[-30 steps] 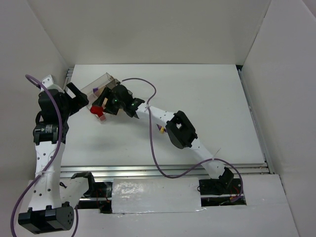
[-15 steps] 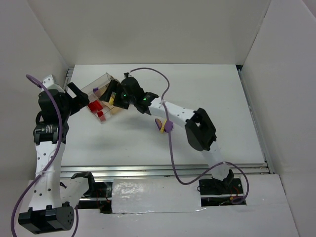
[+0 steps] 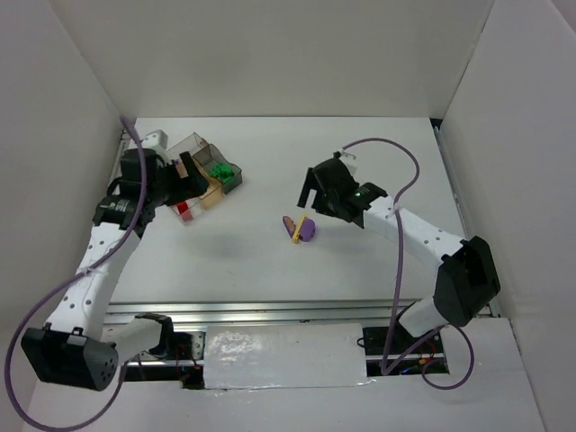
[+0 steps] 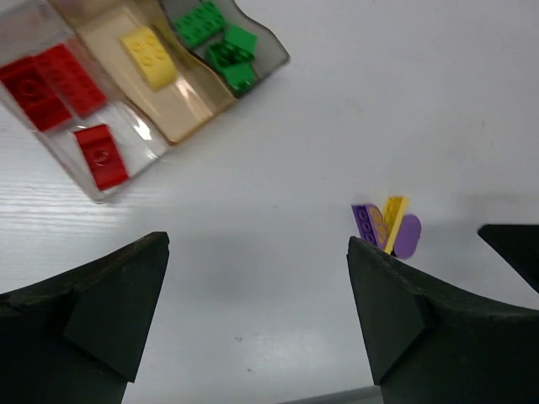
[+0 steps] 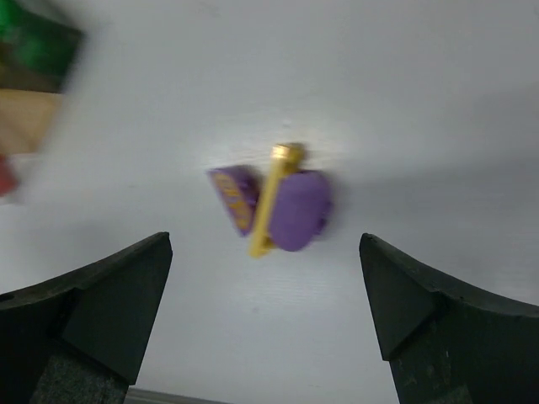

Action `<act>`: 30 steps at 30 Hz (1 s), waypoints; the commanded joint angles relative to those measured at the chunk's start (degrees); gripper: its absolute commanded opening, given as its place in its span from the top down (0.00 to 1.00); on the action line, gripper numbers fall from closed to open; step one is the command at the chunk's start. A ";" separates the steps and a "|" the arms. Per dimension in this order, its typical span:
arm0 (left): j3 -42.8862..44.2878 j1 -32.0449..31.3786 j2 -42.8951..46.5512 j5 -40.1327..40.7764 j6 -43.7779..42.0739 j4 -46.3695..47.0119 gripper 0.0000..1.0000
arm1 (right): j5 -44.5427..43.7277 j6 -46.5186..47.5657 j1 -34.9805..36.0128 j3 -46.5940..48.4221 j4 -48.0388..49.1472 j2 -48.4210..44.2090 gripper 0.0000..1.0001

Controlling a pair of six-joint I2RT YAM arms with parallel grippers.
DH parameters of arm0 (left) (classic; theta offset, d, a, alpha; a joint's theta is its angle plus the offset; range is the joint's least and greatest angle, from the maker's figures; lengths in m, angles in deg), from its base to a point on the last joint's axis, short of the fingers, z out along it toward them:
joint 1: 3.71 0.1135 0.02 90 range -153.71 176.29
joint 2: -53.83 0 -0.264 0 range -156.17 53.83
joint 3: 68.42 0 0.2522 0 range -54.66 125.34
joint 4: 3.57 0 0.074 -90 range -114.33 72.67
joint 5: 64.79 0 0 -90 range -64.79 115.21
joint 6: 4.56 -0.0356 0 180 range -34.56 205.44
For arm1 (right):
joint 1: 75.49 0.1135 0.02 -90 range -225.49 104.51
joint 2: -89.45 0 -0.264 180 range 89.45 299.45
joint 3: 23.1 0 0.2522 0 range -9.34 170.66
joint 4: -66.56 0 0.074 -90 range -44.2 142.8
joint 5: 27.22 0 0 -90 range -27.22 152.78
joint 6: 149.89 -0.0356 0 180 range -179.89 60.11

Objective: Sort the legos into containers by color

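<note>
**Loose clump dead ahead of my right fingers; both pairs spread and empty**

The loose legos (image 5: 269, 202) are a purple brick, a thin yellow piece and a rounded purple piece. They touch one another in one small clump on the white counter (image 4: 278, 151). In the blurred right wrist view the clump lies straight ahead of my right fingers (image 5: 93, 295), centred in the gap and touched by neither. Those fingers stand wide apart with nothing between them.

My left fingers (image 4: 101, 303) are equally wide apart and hold nothing. From them, the same clump sits just past the tip of the finger on the right of the wrist view. The tray (image 4: 189, 109) lies farther ahead, towards the other finger. It holds red legos (image 4: 59, 80) in the clear compartment, one yellow lego (image 4: 149, 57) in the tan one and green legos (image 4: 221, 38) in the smoky grey one.

From above, my left fingers are over part of the tray and my right fingers are near the clump.
</note>
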State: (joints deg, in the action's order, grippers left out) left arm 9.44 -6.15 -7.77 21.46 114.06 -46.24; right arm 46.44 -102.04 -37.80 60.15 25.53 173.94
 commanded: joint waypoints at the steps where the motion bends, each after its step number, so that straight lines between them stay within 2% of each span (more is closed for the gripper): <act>1: 3.49 -9.91 -2.90 4.09 2.21 -1.42 0.01 | -0.97 -1.17 -2.09 -4.72 -2.69 -2.05 0.00; 2: 3.49 -12.83 -3.86 6.45 5.19 -1.16 0.01 | -2.72 -1.53 -2.10 -4.72 -3.31 -2.13 0.00; 3: 4.01 -18.86 -6.66 9.69 6.70 -0.98 0.01 | -3.08 -1.97 -2.27 -5.50 -3.49 -3.27 0.00; 5: 5.85 -24.87 -10.27 13.49 11.07 -0.80 0.01 | -3.61 -2.67 -2.62 -7.69 -3.32 -5.64 0.00; 8: 8.85 -32.70 -18.36 19.38 17.94 -1.07 0.00 | -6.06 -4.86 -3.59 -10.95 -4.54 -14.14 0.00; 13: 9.73 -35.97 -28.73 19.48 25.68 4.64 0.01 | -10.38 -6.80 -4.73 -15.44 -8.06 -27.87 0.00; 17: 16.65 -38.60 -37.78 20.09 28.50 3.95 0.04 | -10.30 -4.70 -5.26 -16.15 -10.35 -37.62 0.00; 23: 23.79 -41.86 -49.29 24.05 33.25 -0.62 0.09 | -8.45 -2.06 -5.70 -15.88 -13.52 -42.03 0.00; 30: 26.08 -41.95 -54.32 28.53 38.08 -3.53 0.12 | -5.11 -0.30 -5.70 -19.39 -11.32 -43.36 0.00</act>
State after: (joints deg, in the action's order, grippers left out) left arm 33.76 -48.49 -61.34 46.16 148.59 -47.55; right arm 39.99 -104.16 -43.24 41.73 13.95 131.23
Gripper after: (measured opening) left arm 0.882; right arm 0.997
